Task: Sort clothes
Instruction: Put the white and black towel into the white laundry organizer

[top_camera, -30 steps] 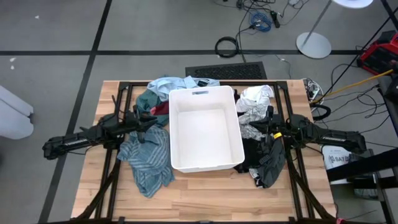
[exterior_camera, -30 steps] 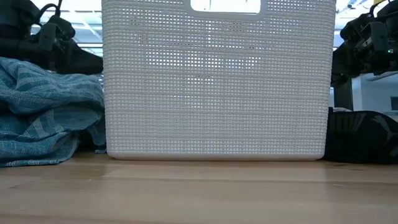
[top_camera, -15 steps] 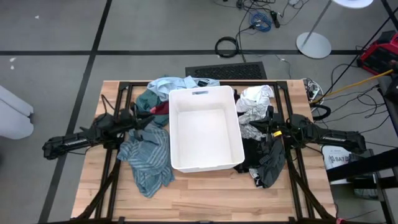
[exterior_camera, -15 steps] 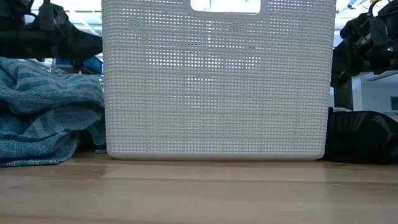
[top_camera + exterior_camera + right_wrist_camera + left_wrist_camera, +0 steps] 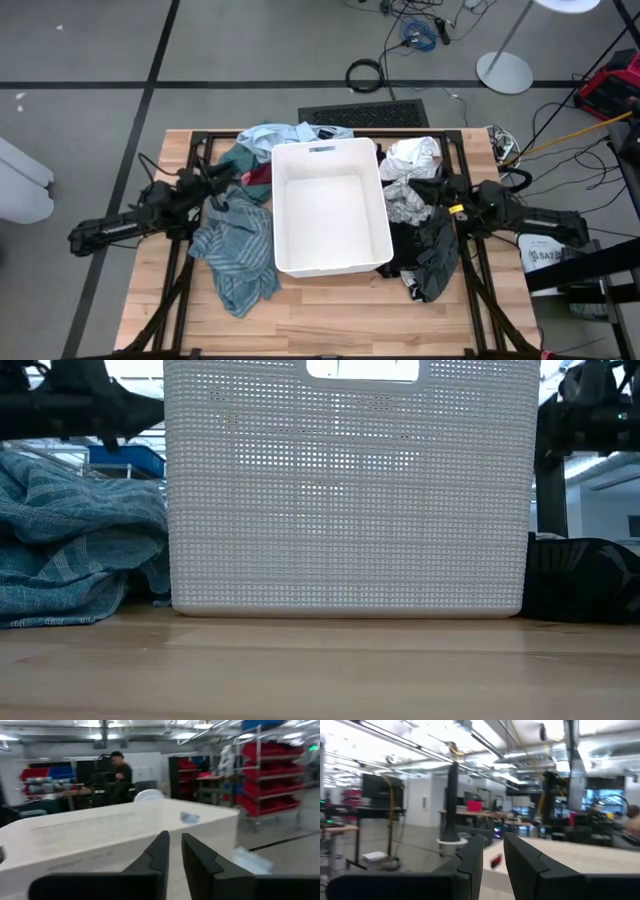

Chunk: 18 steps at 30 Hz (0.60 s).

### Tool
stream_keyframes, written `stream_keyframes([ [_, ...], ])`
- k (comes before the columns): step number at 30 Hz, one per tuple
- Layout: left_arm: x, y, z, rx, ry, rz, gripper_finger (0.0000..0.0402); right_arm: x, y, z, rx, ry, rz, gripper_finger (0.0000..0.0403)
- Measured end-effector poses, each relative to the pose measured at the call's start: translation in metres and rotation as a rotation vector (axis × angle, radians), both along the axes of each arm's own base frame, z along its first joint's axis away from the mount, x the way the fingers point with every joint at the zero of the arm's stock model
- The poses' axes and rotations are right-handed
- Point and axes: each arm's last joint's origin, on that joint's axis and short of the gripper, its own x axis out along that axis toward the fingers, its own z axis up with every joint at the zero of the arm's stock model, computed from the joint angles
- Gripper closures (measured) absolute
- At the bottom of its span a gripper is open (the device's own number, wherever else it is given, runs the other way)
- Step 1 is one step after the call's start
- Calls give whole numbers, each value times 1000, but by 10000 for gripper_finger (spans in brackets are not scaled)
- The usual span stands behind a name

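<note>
Wooden table (image 5: 330, 310) is carrying a white bin (image 5: 330, 205) between teal striped cloth (image 5: 238, 250) and black garments (image 5: 432, 262), while the left gripper (image 5: 493, 857) and right gripper (image 5: 175, 851) are hovering slightly parted, gripping nothing.

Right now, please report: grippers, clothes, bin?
Left gripper and right gripper empty, raised. Soft fabric clothes piled both sides. White rectangular plastic bin empty.
</note>
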Motion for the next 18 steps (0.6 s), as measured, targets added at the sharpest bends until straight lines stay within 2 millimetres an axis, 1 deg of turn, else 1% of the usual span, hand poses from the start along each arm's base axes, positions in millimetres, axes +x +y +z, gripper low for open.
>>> stream_keyframes([
  [4, -3, 0, 14, 5, 2, 42, 316, -2, -2, 12, 6, -2, -89, 307],
  [8, 0, 2, 24, -5, 82, 74, 303, -1, -6, 17, 30, 17, -183, 256],
  [11, 5, 6, 30, -15, 126, 106, 283, 3, -10, 15, 65, 41, -235, 220],
  [13, 8, 11, 37, -30, 148, 158, 266, 6, -14, 12, 89, 67, -283, 199],
  [16, 13, 20, 46, -68, 202, 254, 239, 10, -21, 7, 128, 105, -353, 177],
  [18, 15, 25, 58, -86, 233, 294, 224, 11, -26, 4, 168, 133, -388, 169],
])
